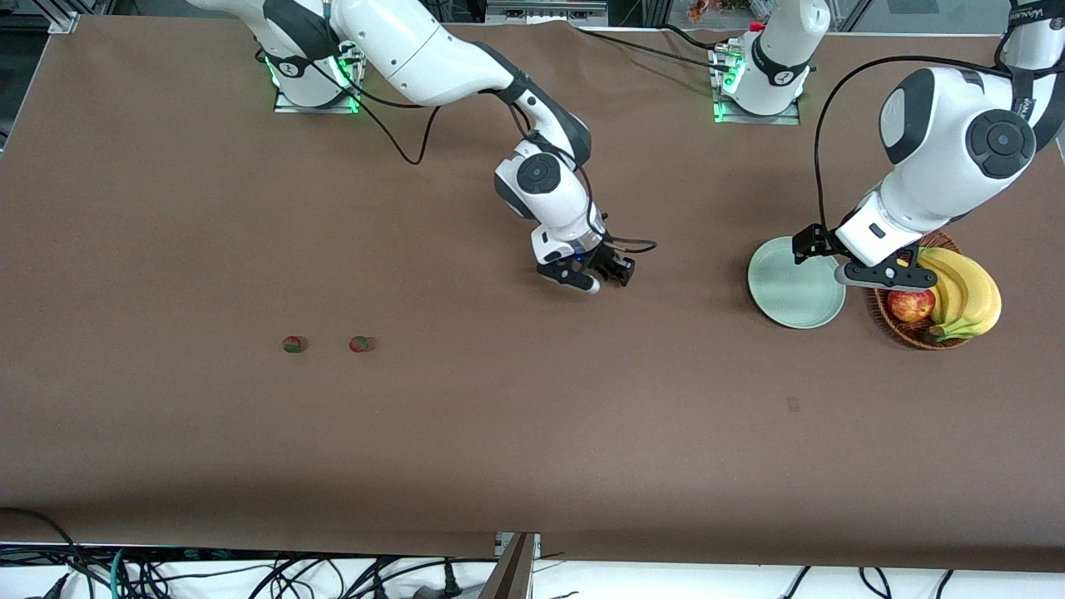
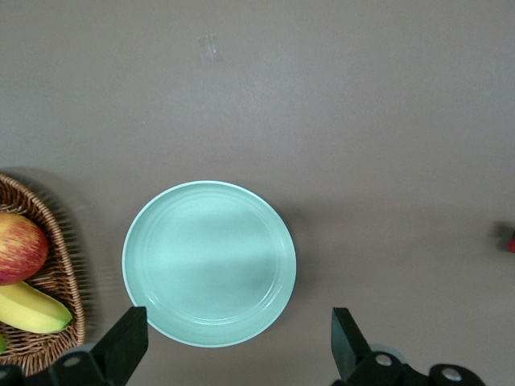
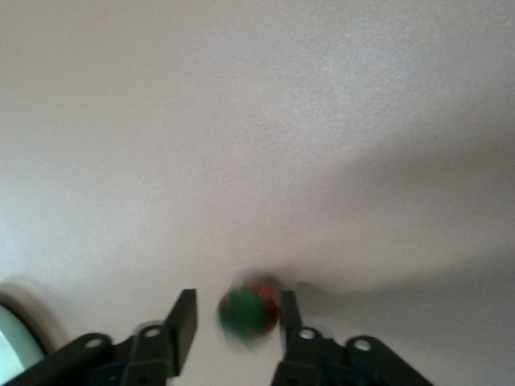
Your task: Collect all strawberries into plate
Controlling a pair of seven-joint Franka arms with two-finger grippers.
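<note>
Two strawberries (image 1: 292, 344) (image 1: 361, 344) lie on the table toward the right arm's end. A third strawberry (image 3: 249, 314) shows blurred between my right gripper's (image 3: 235, 318) fingers, against one finger with a gap to the other; it is hidden in the front view. My right gripper (image 1: 601, 279) is open, low over the middle of the table. The mint-green plate (image 1: 786, 295) sits toward the left arm's end and holds nothing. My left gripper (image 1: 844, 262) is open above the plate's (image 2: 209, 261) edge, beside the basket, its fingers (image 2: 129, 338) wide apart.
A wicker basket (image 1: 915, 333) with a red apple (image 1: 909, 304) and bananas (image 1: 965, 291) stands right beside the plate. The plate's rim shows at the edge of the right wrist view (image 3: 12, 334). Cables hang along the table's front edge.
</note>
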